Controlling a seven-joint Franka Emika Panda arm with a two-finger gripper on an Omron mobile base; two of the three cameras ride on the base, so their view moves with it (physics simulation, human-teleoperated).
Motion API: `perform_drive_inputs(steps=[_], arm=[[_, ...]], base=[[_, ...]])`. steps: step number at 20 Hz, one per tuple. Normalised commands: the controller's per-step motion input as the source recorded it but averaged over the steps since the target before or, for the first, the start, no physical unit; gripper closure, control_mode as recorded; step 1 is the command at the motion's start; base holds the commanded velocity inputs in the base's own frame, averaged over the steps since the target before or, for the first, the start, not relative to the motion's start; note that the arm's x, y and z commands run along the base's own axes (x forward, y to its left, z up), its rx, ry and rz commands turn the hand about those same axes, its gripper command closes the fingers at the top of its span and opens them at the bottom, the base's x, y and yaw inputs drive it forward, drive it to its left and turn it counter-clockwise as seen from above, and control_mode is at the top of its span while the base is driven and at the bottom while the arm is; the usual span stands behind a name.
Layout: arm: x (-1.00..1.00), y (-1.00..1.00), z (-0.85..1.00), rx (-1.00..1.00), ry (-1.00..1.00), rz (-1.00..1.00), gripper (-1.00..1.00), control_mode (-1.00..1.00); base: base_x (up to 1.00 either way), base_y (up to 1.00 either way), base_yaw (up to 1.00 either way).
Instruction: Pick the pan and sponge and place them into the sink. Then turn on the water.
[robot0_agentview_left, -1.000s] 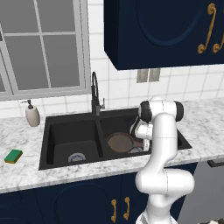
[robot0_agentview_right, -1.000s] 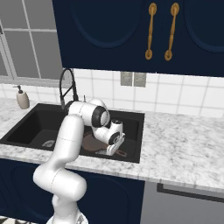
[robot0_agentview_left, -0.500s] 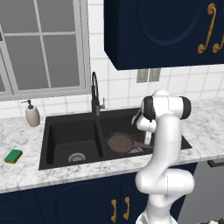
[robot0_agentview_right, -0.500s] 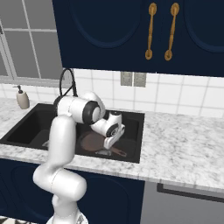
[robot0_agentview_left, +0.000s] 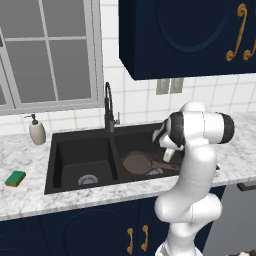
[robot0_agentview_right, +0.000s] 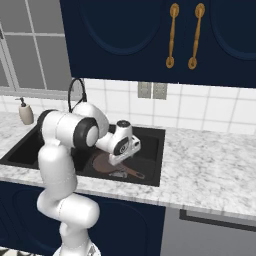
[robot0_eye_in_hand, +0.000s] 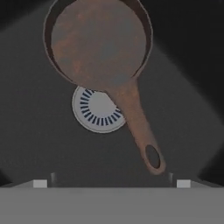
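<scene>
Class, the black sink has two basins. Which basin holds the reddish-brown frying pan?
The basin right of the divider, nearer the robot arm, in the matte black double sink: the reddish-brown frying pan lies there. The left one shows a bare drain.

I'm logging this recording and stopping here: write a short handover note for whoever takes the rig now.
End effector: open, holding nothing, above the pan's handle.
Pan: lies in the right basin of the sink, partly over the drain.
Sponge: on the counter left of the sink.
Faucet: no water seen running.
Done: pan in sink.
Left: put the sponge in the sink, then turn on the water.
</scene>
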Motion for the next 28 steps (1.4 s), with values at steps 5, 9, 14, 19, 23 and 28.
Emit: perform_drive_inputs(steps=[5,9,14,19,23,28], arm=[[-0.35,0.19,0.71,0.00,-0.02,-0.37,-1.00,-1.00],[-0.51,0.08,0.58,0.04,0.00,-0.45,-1.00,-1.00],[-0.43,0.01,0.57,0.07,-0.04,-0.42,-1.00,-1.00],[-0.23,0.06,0.79,0.07,-0.07,-0.23,-1.00,-1.00],[-0.48,0.09,0.73,0.12,-0.07,-0.16,-1.00,-1.00],[-0.54,0.25,0.62,0.06,-0.17,-0.14,-1.00,-1.00]], base=[[0.00,0.00,0.00],[0.00,0.00,0.00],[0.00,0.00,0.00],[0.00,0.00,0.00],[0.00,0.00,0.00],[0.00,0.00,0.00]])
